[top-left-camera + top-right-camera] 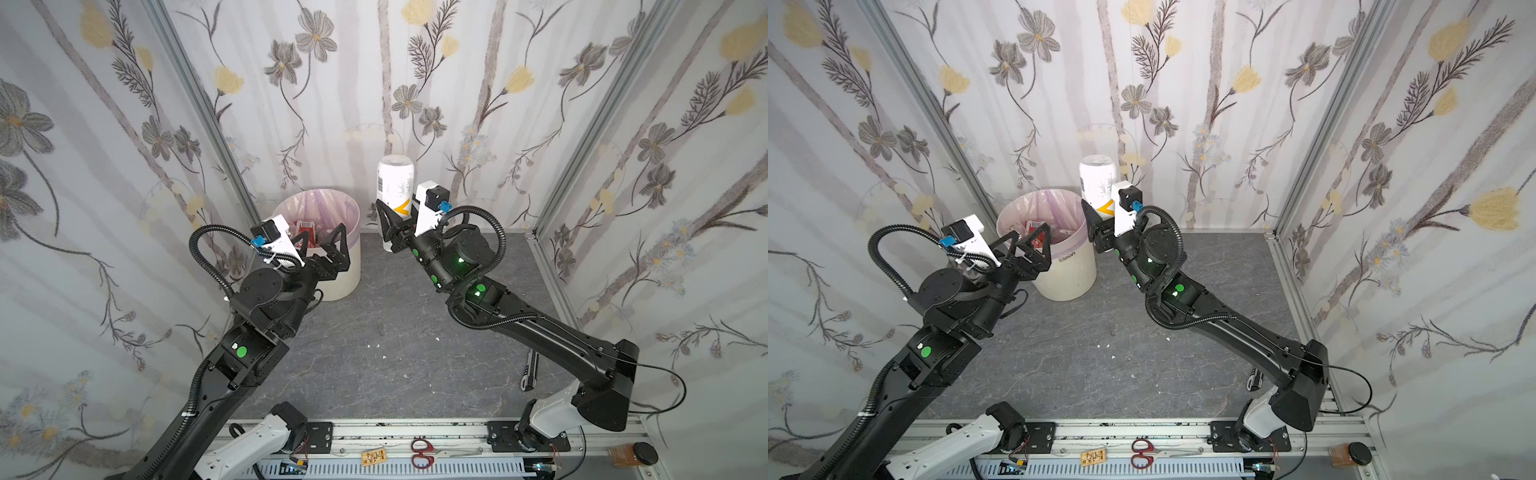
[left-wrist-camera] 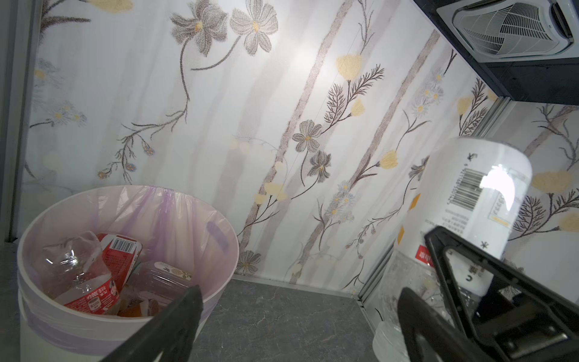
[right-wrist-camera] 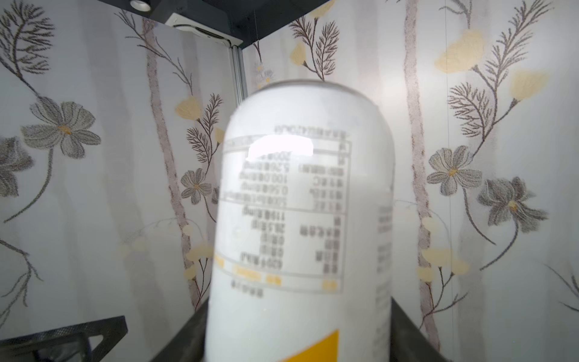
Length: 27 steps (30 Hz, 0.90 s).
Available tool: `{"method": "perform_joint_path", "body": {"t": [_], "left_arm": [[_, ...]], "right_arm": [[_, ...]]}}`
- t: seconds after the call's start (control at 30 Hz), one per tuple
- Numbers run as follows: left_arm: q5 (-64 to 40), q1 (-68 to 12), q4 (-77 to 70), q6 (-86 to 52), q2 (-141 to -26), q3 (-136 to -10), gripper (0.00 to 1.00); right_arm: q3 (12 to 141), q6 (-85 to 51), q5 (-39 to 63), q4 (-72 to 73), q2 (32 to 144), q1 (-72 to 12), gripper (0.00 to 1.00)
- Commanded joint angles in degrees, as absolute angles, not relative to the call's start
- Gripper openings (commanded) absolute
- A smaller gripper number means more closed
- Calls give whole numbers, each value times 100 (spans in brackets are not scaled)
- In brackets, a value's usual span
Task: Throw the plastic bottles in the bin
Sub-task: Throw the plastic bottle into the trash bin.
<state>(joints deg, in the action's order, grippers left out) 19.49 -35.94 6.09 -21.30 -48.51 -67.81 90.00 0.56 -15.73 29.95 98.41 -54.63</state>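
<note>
Last visible bottle [image 1: 395, 178] held beside the bin [image 1: 347, 282]
Several bottles [image 2: 91, 275] lie in the bin at far left and none shows on the table [image 1: 374, 353], so 1 drop likely remains. The right gripper [image 1: 397, 220] clamps the bottle just right of the bin, long axis near upright, base up, cap down; the left gripper [image 1: 320, 239] gapes empty over the bin's near rim.

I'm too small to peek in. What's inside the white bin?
Inside the bin: crumpled clear bottles with red labels, another clear bottle and something orange. Whatever lies beneath them is covered.
</note>
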Motion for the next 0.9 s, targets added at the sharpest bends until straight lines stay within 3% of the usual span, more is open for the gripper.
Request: {"method": "perform_joint_path", "body": {"t": [0.0, 0.63, 0.77, 0.87], "left_arm": [[2103, -3572, 658, -2092, -4779, -6786, 100], [2318, -3519, 879, -1917, -4447, -6569, 100], [2370, -3520, 931, -1872, -4395, -6539, 100], [2382, -3510, 963, -1870, -4343, -6491, 100]], "right_arm": [[9484, 396, -1127, 3961, 10233, -5410, 63], [10150, 707, -896, 6660, 11231, -5287, 64], [11300, 473, -934, 5849, 11976, -5282, 64], [13262, 240, -880, 4163, 13212, -5218, 64]]}}
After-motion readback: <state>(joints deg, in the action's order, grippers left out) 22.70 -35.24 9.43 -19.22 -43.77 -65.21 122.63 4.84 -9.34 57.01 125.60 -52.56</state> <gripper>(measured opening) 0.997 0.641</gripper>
